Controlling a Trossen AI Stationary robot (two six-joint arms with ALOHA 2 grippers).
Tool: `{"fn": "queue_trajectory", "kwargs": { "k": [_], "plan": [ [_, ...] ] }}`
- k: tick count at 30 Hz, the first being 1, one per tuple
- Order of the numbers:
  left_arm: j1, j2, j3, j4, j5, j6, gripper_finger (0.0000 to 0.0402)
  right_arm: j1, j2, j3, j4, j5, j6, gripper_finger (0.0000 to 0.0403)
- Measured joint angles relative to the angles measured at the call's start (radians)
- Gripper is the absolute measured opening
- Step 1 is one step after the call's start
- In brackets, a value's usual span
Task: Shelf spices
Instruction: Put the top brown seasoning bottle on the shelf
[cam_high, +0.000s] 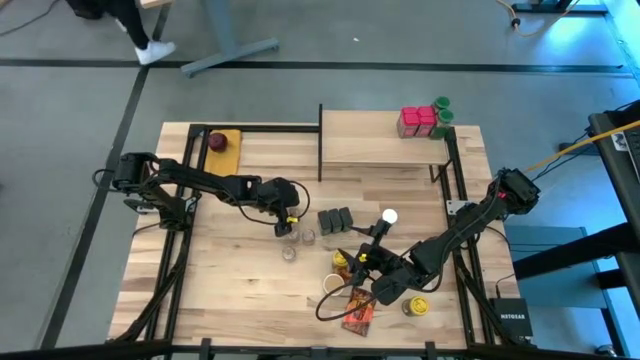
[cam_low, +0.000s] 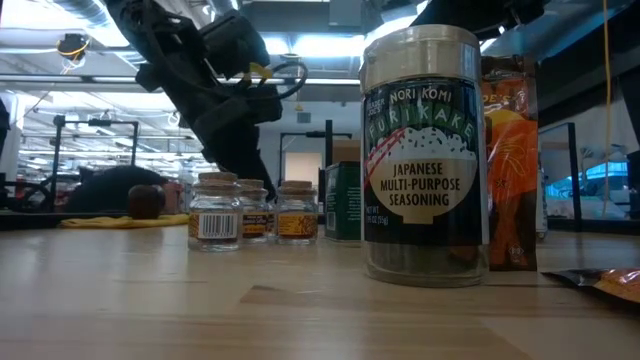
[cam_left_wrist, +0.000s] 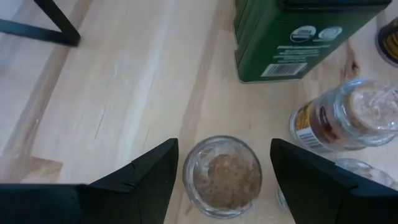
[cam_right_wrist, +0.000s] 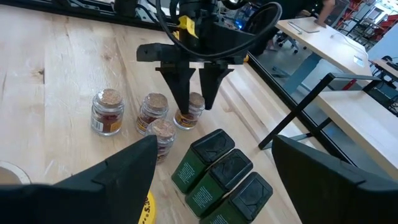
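Cork-lidded jar between open left pincer fingers, seen from right wrist, right pincer open

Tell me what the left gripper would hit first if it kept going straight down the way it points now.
Most likely the small cork-topped jar right beneath it. The left gripper hangs with open jaws on either side of that jar's top, so the jar would pass between them. How much height remains is unclear.

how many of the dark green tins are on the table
3. The green tins stand side by side in a row mid-table, between the cork-topped jars and the shelf; seen from above at. None seem hidden.
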Motion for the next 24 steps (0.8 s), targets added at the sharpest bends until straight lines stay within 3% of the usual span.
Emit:
{"fn": "queue_trajectory", "kwargs": {
  "k": [16, 24],
  "plan": [
    [0.0, 0.005, 0.0, -0.018, 0.0, 0.019, 0.0247, 0.0, 0.0, 0.0, 0.0, -0.035, 0.0, 0.0324],
    [0.003, 0.021, 0.0, -0.01, 0.001, 0.031, 0.0186, 0.0, 0.0, 0.0, -0.004, -0.035, 0.0, 0.0324]
  ]
}}
